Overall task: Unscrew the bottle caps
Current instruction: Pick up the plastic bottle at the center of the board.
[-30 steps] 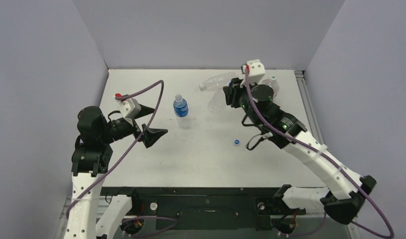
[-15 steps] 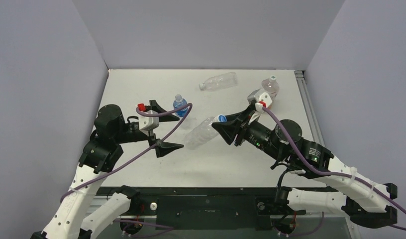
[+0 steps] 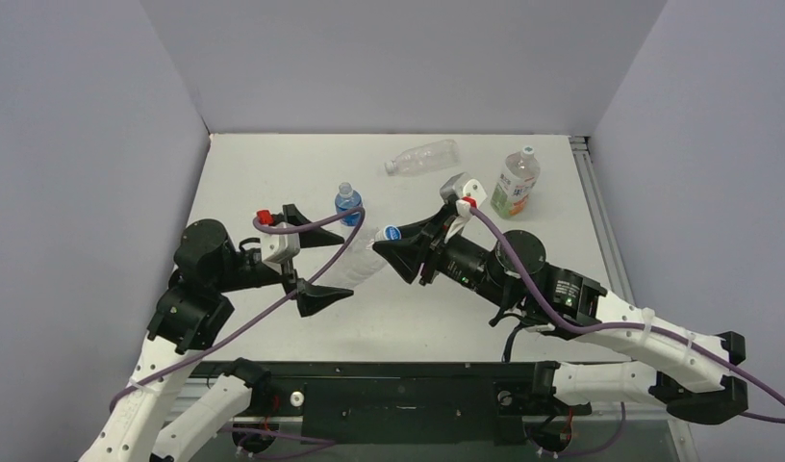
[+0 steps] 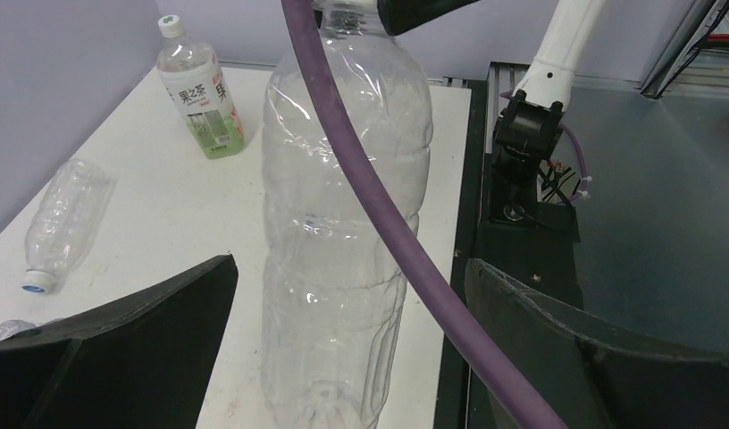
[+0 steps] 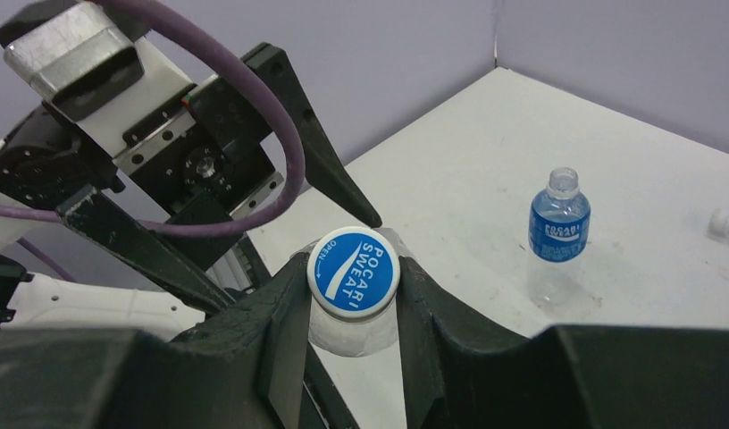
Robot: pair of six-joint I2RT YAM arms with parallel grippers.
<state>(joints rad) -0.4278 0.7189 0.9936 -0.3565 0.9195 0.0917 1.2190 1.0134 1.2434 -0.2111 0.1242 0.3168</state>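
held bottle: a plain bottle sits between the two arms over the front-middle of the table, tilted, and I reckon it's lifted off the surface
right gripper: pinched tight on that bottle's neck, right at the blue cap
left gripper: spread wide, one finger on each side of the bottle's body, neither touching it from what I can see
that cap: on, looks fully seated, so no unscrewing on this one yet
tea bottle: upright at the back right, white cap on
blue-labelled bottle: upright just behind the left gripper; its neck is bare, no cap on
lying bottle: on its side near the back wall, neck end too small to call
progress: early days I'd say, at least two caps clearly to go, and the left side needs to clamp the body before any twisting
surface: plain white tabletop, a few faint scuffs, metal rail along the right edge
room: pale lavender-grey walls boxing it in on three sides, purple cable looping off the wrist
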